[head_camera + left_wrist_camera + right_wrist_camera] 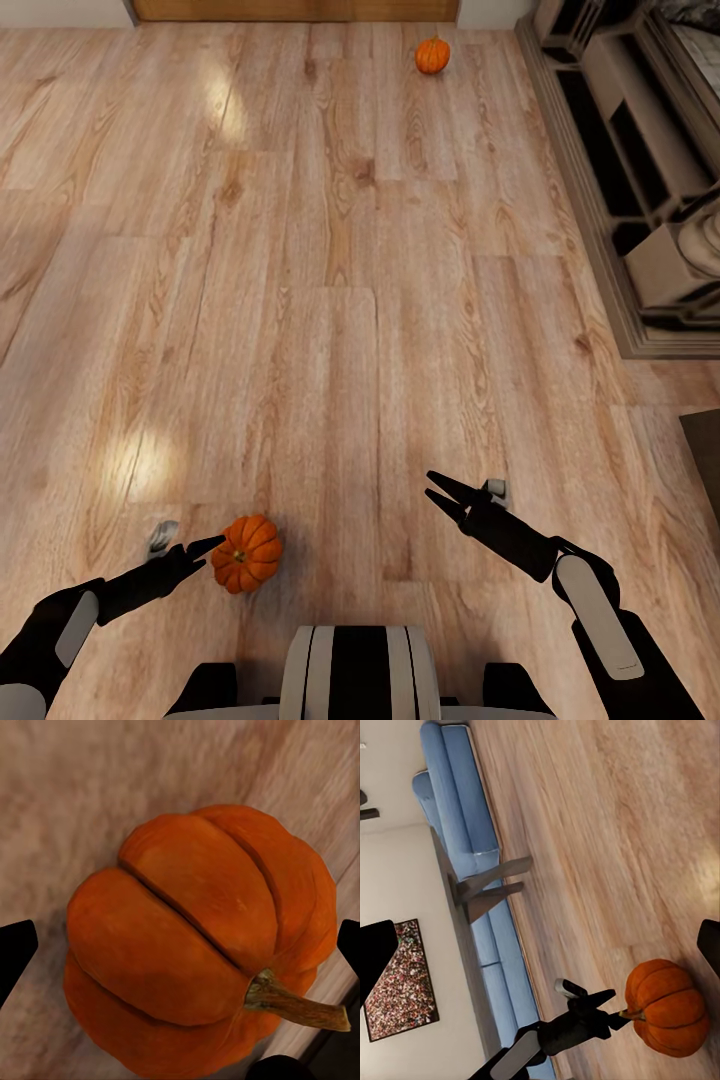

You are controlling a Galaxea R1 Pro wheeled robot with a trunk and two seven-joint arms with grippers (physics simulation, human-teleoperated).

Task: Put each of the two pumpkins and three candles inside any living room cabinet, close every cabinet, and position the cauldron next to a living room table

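Near pumpkin: small round bright-orange ribbed pumpkin (247, 553) with a short dark stem, resting on the pale wood-plank floor (330, 300) close in front of the robot's base, toward its left side

Left pincer (215, 548): black, low over the floor, fingertips right at the left flank of that pumpkin, touching or almost touching; spread apart, nothing clamped. In the left wrist view, near pumpkin (199, 945) large between the two dark fingertips (15, 949) at the frame edges, brownish stem pointing off to one side, plank floor (90, 787) beneath. In the right wrist view, left pincer (611, 1009) tip-on against the stem side of the same pumpkin (664, 1009)

Right pincer (437, 492): black, held above bare floor on the robot's right, well apart from the near pumpkin, jaws parted and holding nothing; in its own wrist view, dark fingertips (375, 956) at the two frame edges

Second bright-orange ribbed pumpkin (432, 55): far ahead on the floor, close to the far wall, well apart from both arms

Also in sight: pale grey stepped moulded unit (640, 180) along the right edge of the head view; long blue sofa (472, 870) against a cream wall and a speckled framed picture (405, 979), seen from the right wrist
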